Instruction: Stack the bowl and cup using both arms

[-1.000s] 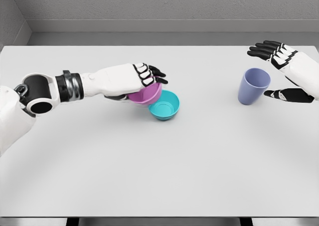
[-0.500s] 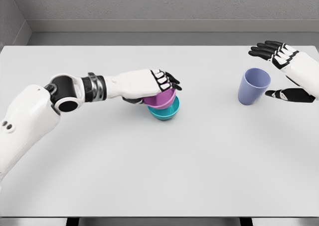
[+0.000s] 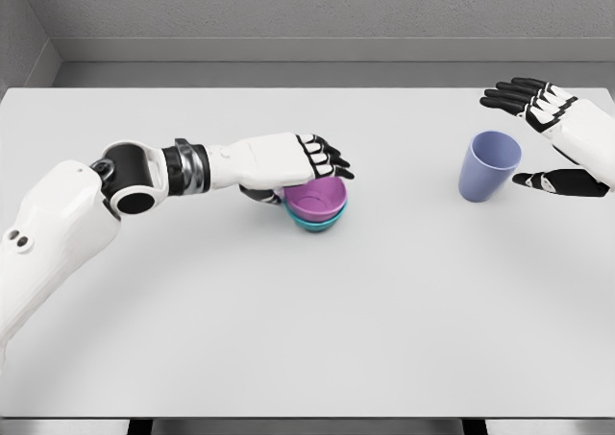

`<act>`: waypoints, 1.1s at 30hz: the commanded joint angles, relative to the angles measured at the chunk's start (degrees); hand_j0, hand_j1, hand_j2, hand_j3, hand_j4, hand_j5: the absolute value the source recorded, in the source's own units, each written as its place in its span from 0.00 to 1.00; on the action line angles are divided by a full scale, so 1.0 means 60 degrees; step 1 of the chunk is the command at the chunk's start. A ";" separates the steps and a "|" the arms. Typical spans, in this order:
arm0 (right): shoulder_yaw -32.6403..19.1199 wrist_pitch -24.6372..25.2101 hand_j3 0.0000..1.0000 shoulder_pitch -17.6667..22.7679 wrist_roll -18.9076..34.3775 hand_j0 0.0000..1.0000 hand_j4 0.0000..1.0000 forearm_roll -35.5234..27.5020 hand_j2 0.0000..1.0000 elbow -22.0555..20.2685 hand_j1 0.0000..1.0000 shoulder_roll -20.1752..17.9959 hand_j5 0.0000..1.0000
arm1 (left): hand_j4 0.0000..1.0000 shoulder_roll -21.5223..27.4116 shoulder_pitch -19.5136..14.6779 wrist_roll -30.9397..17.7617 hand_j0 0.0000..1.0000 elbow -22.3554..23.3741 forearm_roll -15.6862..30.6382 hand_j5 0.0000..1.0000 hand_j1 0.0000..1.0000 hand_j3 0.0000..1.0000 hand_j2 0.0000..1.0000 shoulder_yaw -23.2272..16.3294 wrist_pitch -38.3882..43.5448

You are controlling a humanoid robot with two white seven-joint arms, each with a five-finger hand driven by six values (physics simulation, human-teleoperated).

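A purple bowl sits nested inside a teal bowl near the table's middle. My left hand reaches over the purple bowl's far rim. Its fingers lie over the rim and its thumb is at the bowl's left side, still holding it. A lavender cup stands upright at the right. My right hand hovers just right of the cup with its fingers spread, open and not touching it.
The white table ends at a grey wall behind and at a dark front edge below. Only the two bowls and the cup stand on it.
My left hand carried the purple bowl to the right and lowered it into the teal bowl. The right hand and the cup stayed in place.
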 commanded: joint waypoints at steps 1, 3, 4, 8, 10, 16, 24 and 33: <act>-0.0004 -0.0002 1.00 0.0000 -0.0014 1.00 1.00 -0.0061 1.00 0.0007 1.00 -0.0029 1.00 | 1.00 0.0004 0.0000 0.0006 1.00 -0.0028 0.0056 1.00 1.00 1.00 1.00 0.0013 0.0018; -0.0004 -0.0002 1.00 0.0000 0.0001 1.00 1.00 -0.0061 1.00 0.0007 1.00 -0.0029 1.00 | 1.00 0.0004 -0.0015 0.0006 1.00 -0.0028 0.0056 1.00 1.00 1.00 1.00 0.0013 0.0018; -0.0004 -0.0002 1.00 0.0000 -0.0014 1.00 1.00 -0.0061 1.00 0.0007 1.00 -0.0044 1.00 | 1.00 0.0004 -0.0044 0.0006 1.00 -0.0058 0.0071 1.00 1.00 1.00 1.00 0.0027 0.0018; -0.0004 -0.0002 1.00 0.0015 0.0001 1.00 1.00 -0.0061 1.00 -0.0008 1.00 -0.0059 1.00 | 1.00 0.0151 -0.0088 0.0006 1.00 -0.0439 0.0129 1.00 1.00 1.00 1.00 0.0027 0.0018; -0.0018 -0.0002 1.00 0.0015 -0.0014 1.00 1.00 -0.0061 1.00 0.0007 1.00 -0.0073 1.00 | 1.00 0.0443 -0.0073 0.0021 1.00 -0.0673 0.0144 1.00 1.00 1.00 1.00 0.0013 0.0018; -0.0018 -0.0002 1.00 0.0059 -0.0014 1.00 1.00 -0.0061 1.00 -0.0022 1.00 -0.0205 1.00 | 1.00 0.2464 0.0015 0.0035 1.00 -0.1054 0.1930 1.00 1.00 1.00 1.00 0.0115 0.0018; -0.2376 -0.0002 1.00 -0.0103 0.6151 1.00 1.00 -0.0061 1.00 0.0007 1.00 -0.0557 1.00 | 1.00 0.4721 0.0747 0.0079 1.00 -0.0380 0.3587 1.00 1.00 1.00 1.00 0.0921 0.0018; -0.0986 -0.0002 1.00 -0.1860 0.6596 1.00 1.00 -0.0002 1.00 -0.0008 1.00 -0.0308 1.00 | 1.00 0.4838 0.0864 0.0079 1.00 0.0030 0.3586 1.00 1.00 1.00 1.00 0.1067 0.0018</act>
